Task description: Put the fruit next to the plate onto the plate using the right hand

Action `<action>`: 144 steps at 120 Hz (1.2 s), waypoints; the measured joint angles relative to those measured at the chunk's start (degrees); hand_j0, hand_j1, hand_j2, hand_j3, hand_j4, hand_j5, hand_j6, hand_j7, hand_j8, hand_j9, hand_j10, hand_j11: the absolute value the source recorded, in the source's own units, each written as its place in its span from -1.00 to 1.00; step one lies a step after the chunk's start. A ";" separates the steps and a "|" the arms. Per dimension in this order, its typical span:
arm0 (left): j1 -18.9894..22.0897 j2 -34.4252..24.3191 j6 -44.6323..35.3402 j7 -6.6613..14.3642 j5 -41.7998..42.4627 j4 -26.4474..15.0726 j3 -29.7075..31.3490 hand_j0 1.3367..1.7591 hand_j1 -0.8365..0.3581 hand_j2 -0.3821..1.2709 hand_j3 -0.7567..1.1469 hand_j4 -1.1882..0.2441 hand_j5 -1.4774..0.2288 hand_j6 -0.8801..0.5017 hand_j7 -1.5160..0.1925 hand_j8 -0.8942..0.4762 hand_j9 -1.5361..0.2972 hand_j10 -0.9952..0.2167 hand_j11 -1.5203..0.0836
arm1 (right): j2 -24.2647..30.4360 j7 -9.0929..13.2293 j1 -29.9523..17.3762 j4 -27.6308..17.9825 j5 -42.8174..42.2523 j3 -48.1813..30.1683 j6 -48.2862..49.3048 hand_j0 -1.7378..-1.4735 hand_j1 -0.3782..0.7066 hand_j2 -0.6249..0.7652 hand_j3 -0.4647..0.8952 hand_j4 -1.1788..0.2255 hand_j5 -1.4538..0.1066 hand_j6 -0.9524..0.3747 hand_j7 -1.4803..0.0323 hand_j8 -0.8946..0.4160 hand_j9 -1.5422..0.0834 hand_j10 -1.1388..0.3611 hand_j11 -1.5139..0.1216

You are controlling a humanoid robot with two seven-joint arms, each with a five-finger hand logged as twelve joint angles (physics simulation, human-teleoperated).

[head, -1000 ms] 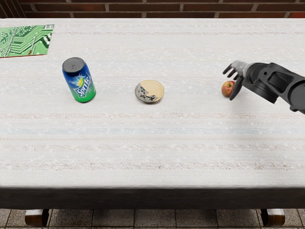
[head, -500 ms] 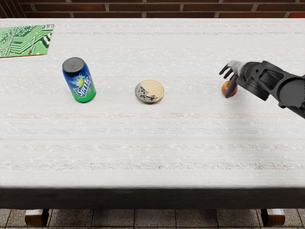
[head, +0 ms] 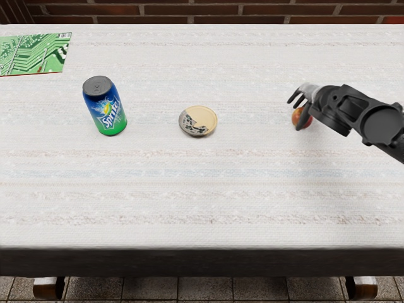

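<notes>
Now the right hand (head: 305, 103), reaching in from the right edge of the surface (head: 252, 189), has slid left over the apple (head: 295, 118), which a second ago it already partly covered; its fingers are spread wide, one crossing the fruit's front, nothing gripped yet; the apple sits unmoved near that edge, well apart from the small plate (head: 198, 121) at the middle; the grasp looks imminent, the carry not begun.
</notes>
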State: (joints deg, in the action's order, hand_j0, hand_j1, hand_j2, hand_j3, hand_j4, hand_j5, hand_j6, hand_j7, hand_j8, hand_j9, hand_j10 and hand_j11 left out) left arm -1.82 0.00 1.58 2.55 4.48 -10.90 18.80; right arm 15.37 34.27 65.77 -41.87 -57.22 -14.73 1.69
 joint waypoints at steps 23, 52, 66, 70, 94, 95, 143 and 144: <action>0.04 0.00 0.00 0.00 0.00 0.00 0.02 0.52 0.52 -0.48 -0.21 0.34 0.38 -0.06 0.42 -0.03 0.35 0.26 0.52 | -0.14 0.08 -0.11 0.21 0.17 0.07 0.08 -0.40 0.05 -0.22 -0.32 0.00 0.13 -0.27 0.17 -0.30 0.17 -0.09 0.12; -0.02 0.00 0.00 0.00 0.00 0.00 0.01 0.52 0.52 -0.48 -0.21 0.34 0.38 -0.06 0.42 -0.03 0.35 0.26 0.52 | -0.16 0.20 -0.24 0.23 0.23 0.11 0.19 -0.39 0.12 -0.19 -0.32 -0.02 0.08 -0.30 0.14 -0.24 0.13 -0.09 0.08; 0.01 0.00 0.00 0.00 0.00 0.00 0.00 0.52 0.52 -0.48 -0.21 0.34 0.38 -0.06 0.42 -0.03 0.35 0.26 0.52 | -0.17 0.28 -0.45 0.22 0.20 0.07 0.17 -0.38 0.14 -0.20 -0.32 -0.02 0.07 -0.30 0.13 -0.18 0.11 -0.07 0.07; 0.04 0.00 0.00 0.00 -0.01 0.00 0.00 0.52 0.52 -0.48 -0.21 0.34 0.38 -0.06 0.42 -0.03 0.35 0.26 0.52 | -0.17 0.33 -0.52 0.20 0.21 0.07 0.17 -0.37 0.15 -0.19 -0.32 -0.02 0.06 -0.30 0.13 -0.17 0.11 -0.05 0.06; -0.01 0.00 0.00 0.00 -0.01 0.00 0.01 0.52 0.52 -0.48 -0.21 0.34 0.38 -0.06 0.42 -0.03 0.35 0.26 0.52 | -0.21 0.61 -0.65 0.16 0.22 0.06 0.22 -0.37 0.20 -0.12 -0.32 -0.05 0.03 -0.29 0.09 -0.15 0.07 -0.04 0.02; 0.02 0.00 0.00 0.00 -0.01 0.00 0.01 0.52 0.52 -0.48 -0.21 0.34 0.38 -0.06 0.42 -0.03 0.35 0.26 0.52 | -0.21 0.62 -0.65 0.16 0.22 0.05 0.23 -0.37 0.21 -0.11 -0.32 -0.05 0.03 -0.29 0.09 -0.15 0.07 -0.04 0.02; -0.02 0.00 0.00 0.00 0.00 0.00 0.02 0.52 0.52 -0.48 -0.21 0.34 0.38 -0.06 0.42 -0.03 0.35 0.26 0.52 | -0.24 0.72 0.16 -0.52 4.77 -0.14 0.60 -0.39 0.16 0.13 -0.32 -0.12 -0.08 -0.40 -0.01 -0.21 -0.02 -0.11 -0.07; -0.02 0.00 0.00 0.00 0.00 0.00 0.02 0.52 0.52 -0.48 -0.21 0.34 0.38 -0.06 0.42 -0.03 0.35 0.26 0.52 | -0.24 0.72 0.17 -0.53 4.83 -0.16 0.60 -0.39 0.16 0.13 -0.32 -0.12 -0.08 -0.40 -0.01 -0.21 -0.02 -0.11 -0.07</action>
State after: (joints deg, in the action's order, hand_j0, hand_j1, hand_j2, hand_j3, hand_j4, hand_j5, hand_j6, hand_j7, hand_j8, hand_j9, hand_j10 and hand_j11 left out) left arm -1.84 0.00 1.58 2.55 4.48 -10.90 18.82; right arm 15.12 34.99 65.94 -42.40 -52.40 -14.89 2.29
